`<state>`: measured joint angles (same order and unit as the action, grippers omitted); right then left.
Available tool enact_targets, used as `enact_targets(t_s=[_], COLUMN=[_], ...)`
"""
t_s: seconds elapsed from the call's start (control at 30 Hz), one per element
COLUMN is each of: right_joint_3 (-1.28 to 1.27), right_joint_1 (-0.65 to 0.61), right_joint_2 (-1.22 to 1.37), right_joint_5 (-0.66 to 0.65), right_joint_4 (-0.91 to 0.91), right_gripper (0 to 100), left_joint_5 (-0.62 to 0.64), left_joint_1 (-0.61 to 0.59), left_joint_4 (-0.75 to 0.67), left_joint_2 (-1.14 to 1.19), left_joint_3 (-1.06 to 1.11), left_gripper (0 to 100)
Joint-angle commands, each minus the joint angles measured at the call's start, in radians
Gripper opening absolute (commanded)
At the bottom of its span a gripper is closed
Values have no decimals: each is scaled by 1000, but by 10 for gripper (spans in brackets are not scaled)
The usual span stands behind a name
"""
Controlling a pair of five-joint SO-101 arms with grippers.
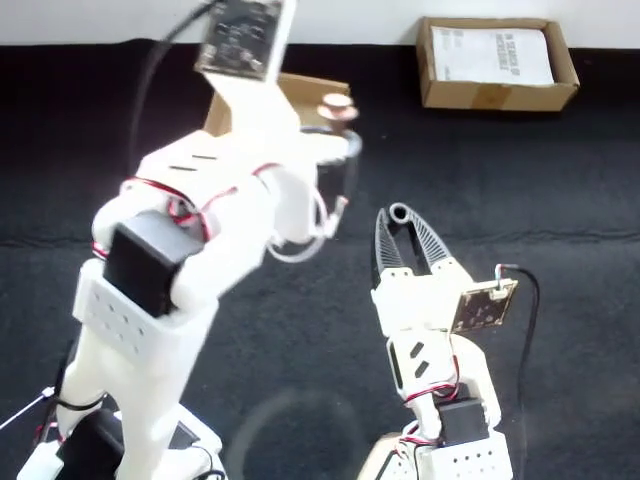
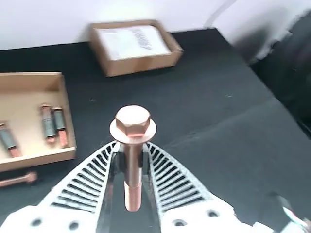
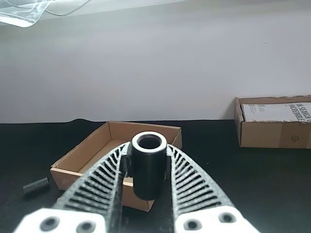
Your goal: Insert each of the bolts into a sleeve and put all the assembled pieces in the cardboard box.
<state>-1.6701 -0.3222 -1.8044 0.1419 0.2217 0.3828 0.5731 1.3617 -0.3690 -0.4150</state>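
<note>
1. Left pincer [image 2: 132,145] is clenched on a bolt [image 2: 132,127]. Its pale ribbed fingers press the smooth copper shank from both sides. The hexagonal flanged head stands above the fingertips, and the shank's end hangs free between them.
2. The right pincer [image 3: 148,148] grasps a sleeve [image 3: 148,170], a matte black tube held upright with its open bore facing up. Dark ribbed fingers cover its flanks.
3. From the high view, the bolt and the sleeve are apart. The left arm hides most of the cardboard box [image 2: 67,116], leaving only a corner visible.
4. Inside that box lie assembled pieces [image 2: 53,124], two of them side by side, each a grey sleeve with copper ends. Another is cut off at the picture's edge.
5. A loose bolt [image 2: 17,179] lies on the matte black bench [image 2: 218,107] just outside the box, partly cut off. A loose sleeve [image 3: 36,186] lies near the box, too blurred to show detail.
6. A second box [image 2: 141,65], shallow cardboard, holds a printed sheet [image 2: 131,41] and sits well apart.
</note>
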Motion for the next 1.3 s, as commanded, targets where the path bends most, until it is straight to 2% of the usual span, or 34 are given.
enact_targets(t_s=[0.0,0.2,0.33,0.47,0.53,0.7,1.07,1.27], right_joint_3=[-139,-139,-139,-139,-139,-139,-139,-139], right_joint_1=[2,2,2,2,2,2,-13,-31], right_joint_2=[-19,-16,-16,-13,-12,-12,-10,-18], right_joint_5=[9,11,11,11,11,11,11,11], right_joint_4=[2,4,4,4,4,5,5,47], right_gripper=[6,6,6,6,6,6,6,6], left_joint_5=[-2,-9,-25,-149,-176,-178,-109,-114], left_joint_1=[44,-12,-8,19,24,25,94,110], left_joint_4=[-57,-302,-569,-868,-967,-990,-993,-994], left_joint_2=[-1,-13,-93,-239,-311,-400,-401,-360], left_joint_3=[-38,142,418,737,868,983,989,980], left_gripper=[8,8,8,8,8,8,8,8])
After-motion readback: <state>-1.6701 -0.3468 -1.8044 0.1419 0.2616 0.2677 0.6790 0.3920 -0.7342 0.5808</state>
